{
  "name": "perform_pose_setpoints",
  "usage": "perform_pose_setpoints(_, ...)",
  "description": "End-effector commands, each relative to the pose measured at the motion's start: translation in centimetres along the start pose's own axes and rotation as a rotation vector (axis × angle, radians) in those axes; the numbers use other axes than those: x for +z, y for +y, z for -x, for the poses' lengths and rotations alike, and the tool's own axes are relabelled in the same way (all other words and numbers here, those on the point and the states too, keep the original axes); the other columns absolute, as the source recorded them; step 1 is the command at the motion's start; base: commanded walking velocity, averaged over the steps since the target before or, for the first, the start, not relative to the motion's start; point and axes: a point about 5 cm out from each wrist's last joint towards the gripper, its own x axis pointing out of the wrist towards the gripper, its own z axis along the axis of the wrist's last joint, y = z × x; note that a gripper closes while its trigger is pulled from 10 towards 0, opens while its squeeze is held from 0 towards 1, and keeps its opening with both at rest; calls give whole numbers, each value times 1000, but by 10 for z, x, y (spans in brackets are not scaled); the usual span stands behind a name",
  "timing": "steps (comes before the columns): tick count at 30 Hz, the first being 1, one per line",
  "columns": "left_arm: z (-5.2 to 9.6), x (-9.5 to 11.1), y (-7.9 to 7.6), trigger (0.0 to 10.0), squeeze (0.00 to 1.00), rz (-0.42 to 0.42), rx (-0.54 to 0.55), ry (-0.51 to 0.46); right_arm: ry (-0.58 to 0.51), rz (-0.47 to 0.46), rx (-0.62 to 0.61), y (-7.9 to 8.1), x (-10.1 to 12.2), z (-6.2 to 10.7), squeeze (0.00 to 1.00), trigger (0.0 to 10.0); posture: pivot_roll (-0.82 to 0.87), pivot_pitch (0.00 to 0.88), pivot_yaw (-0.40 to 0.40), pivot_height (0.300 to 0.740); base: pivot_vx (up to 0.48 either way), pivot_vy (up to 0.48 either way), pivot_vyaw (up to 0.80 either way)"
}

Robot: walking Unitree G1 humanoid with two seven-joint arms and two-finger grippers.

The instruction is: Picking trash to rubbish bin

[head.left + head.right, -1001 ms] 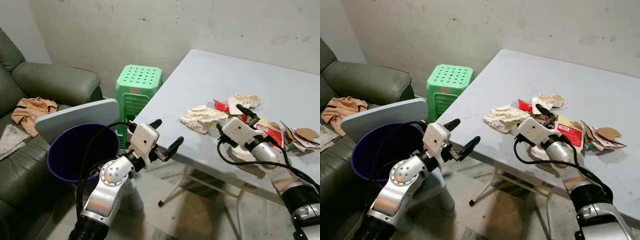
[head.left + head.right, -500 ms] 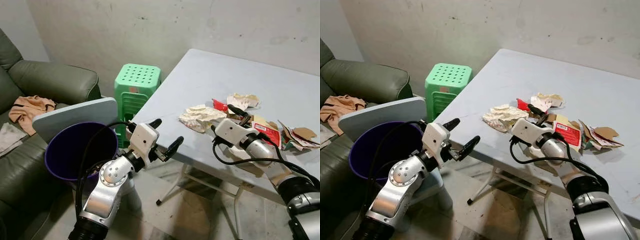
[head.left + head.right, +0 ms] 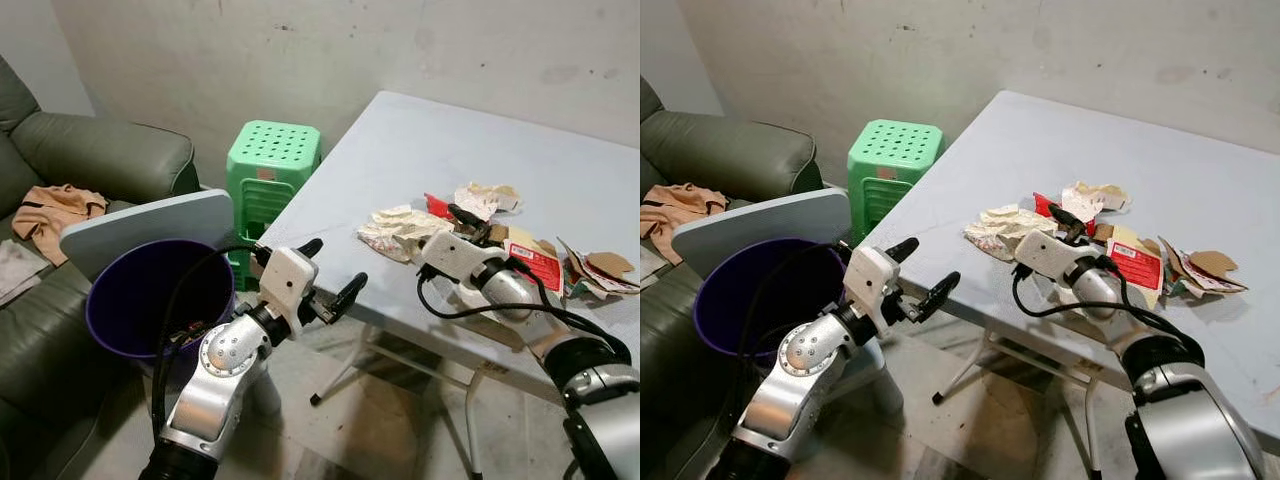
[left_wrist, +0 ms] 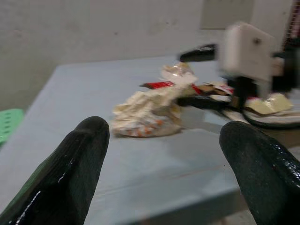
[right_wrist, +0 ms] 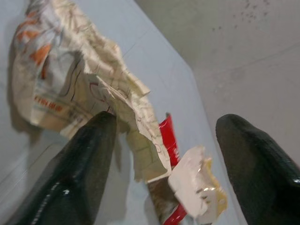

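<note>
Right tool at centre-right of frame, fingers spread wide, empty, just beside the crumpled wrapper; left tool lower centre, also wide, empty; all trash lies on the surface, none lifted; purple bin at lower left; wrapper is cream with orange print, creased, light; the bulk of the task remains.

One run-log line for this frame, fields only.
right gripper: open at crumpled paper wrapper | left gripper: open, off table edge | purple rubbish bin: beside table
</note>
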Motion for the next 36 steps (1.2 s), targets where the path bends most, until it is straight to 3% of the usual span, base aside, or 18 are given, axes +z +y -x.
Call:
perform_pose_setpoints(1,-2,5,-5,10000,0,-16,-23,-10,-5,13,-2,-3,1,-2,0,3137,96,83,-72,715,0,0,0)
perform_pose_setpoints(3,-3,5,-8,10000,0,-13,-31,-11,-8,15,-8,-3,3,-3,0,2549,96,86,-70,715,0,0,0)
perform_pose_setpoints(5,-4,5,-8,10000,0,-12,-32,-11,-9,17,-8,-3,4,-3,0,2549,95,86,-70,715,0,0,0)
perform_pose_setpoints(6,-4,6,-8,10000,0,-11,-32,-12,-9,19,-8,-2,4,-4,0,3098,96,87,-71,715,0,0,0)
perform_pose_setpoints(7,-4,6,-8,10000,0,-10,-32,-12,-9,22,-6,-2,4,-4,0,627,96,89,-70,715,0,0,0)
perform_pose_setpoints(8,-4,6,-8,10000,0,-12,-32,-11,-8,27,-3,-2,4,-4,0,627,96,90,-71,715,0,0,0)
perform_pose_setpoints(9,-4,6,-8,10000,0,-14,-32,-10,-7,28,-1,-1,4,-4,0,0,97,90,-71,715,0,0,0)
perform_pose_setpoints(10,-4,6,-8,10000,0,-14,-31,-10,-2,28,2,-1,4,-4,0,902,97,90,-71,715,0,0,0)
perform_pose_setpoints(11,-4,6,-7,10000,0,-15,-29,-10,1,34,13,1,3,-4,0,0,98,90,-71,715,0,0,0)
perform_pose_setpoints(20,-4,6,-5,10000,0,-22,-18,-7,2,49,97,10,0,-1,0,0,97,89,-76,715,0,0,0)
perform_pose_setpoints(36,-4,5,-5,10000,0,-28,-15,-3,-12,68,108,13,1,-1,0,0,95,87,-73,715,0,0,0)
